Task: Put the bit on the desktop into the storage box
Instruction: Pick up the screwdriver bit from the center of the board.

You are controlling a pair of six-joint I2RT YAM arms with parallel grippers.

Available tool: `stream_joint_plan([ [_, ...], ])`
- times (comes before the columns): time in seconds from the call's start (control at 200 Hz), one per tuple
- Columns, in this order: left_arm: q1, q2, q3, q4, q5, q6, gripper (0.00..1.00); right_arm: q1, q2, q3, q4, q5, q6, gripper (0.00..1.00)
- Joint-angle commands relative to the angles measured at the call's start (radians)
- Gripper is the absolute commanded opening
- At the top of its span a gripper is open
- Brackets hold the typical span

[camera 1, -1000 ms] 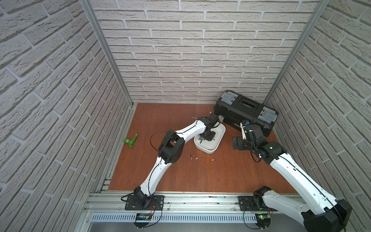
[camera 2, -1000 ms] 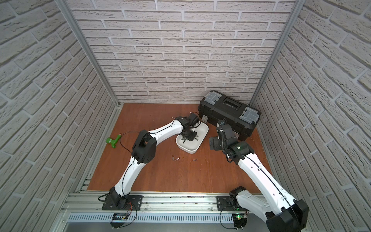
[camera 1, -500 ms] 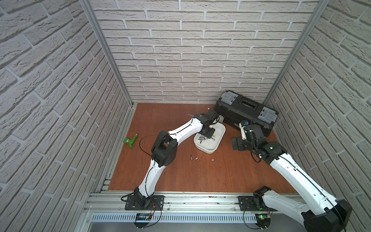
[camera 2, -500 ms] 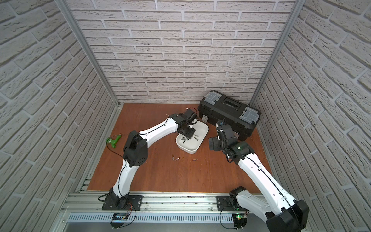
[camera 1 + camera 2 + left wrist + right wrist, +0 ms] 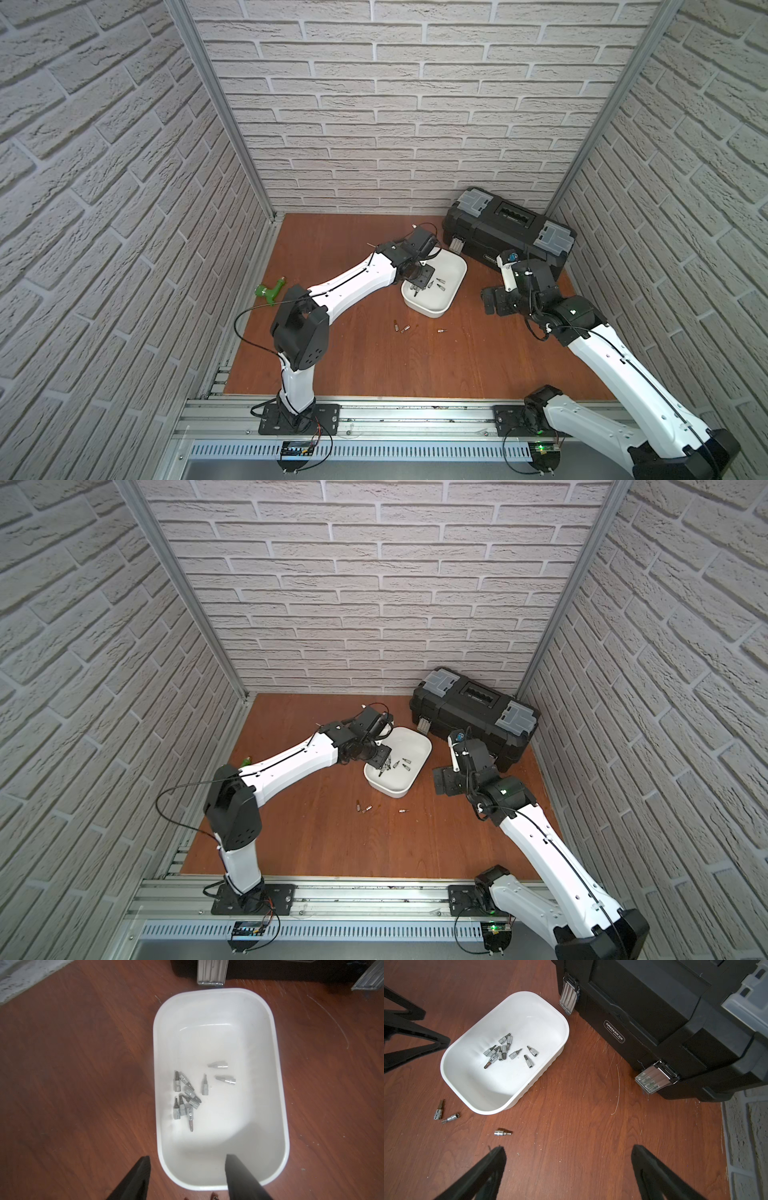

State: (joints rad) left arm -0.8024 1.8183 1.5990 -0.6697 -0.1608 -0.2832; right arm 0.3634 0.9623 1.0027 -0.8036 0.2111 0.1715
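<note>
Left gripper (image 5: 187,1156) hangs released and empty over the box (image 5: 278,1084) rim, right gripper (image 5: 568,1147) spread wide nearby; three bits (image 5: 451,1118) lie on the worktop (image 5: 571,1105) beside the box, likely to roll from a misaligned pinch

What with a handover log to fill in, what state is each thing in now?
storage box: upright on the desktop, holding bits.
bits in the box: lying loose.
three bits: loose on the desktop.
toolbox: closed, latches down.
left gripper: open, empty, over the box's edge.
right gripper: open, empty, above the desktop.
green tool: lying near the desktop's edge.
</note>
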Motion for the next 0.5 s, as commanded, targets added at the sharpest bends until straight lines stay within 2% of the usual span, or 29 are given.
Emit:
stream_joint_plan([
  [0.0,-0.005,-0.104,-0.081,0.092,-0.074,0.002,0.65,-0.007,-0.03,0.035,-0.018,-0.026,-0.044,0.99],
  [0.18,-0.003,-0.267,-0.215,0.131,-0.159,0.001,0.74,-0.006,-0.016,0.083,-0.073,-0.091,-0.087,0.99],
  [0.325,0.004,-0.394,-0.307,0.147,-0.233,-0.002,0.86,-0.003,0.009,0.13,-0.124,-0.149,-0.117,0.99],
  [0.495,0.025,-0.528,-0.403,0.153,-0.275,-0.018,0.94,0.016,0.046,0.179,-0.168,-0.175,-0.124,0.99],
])
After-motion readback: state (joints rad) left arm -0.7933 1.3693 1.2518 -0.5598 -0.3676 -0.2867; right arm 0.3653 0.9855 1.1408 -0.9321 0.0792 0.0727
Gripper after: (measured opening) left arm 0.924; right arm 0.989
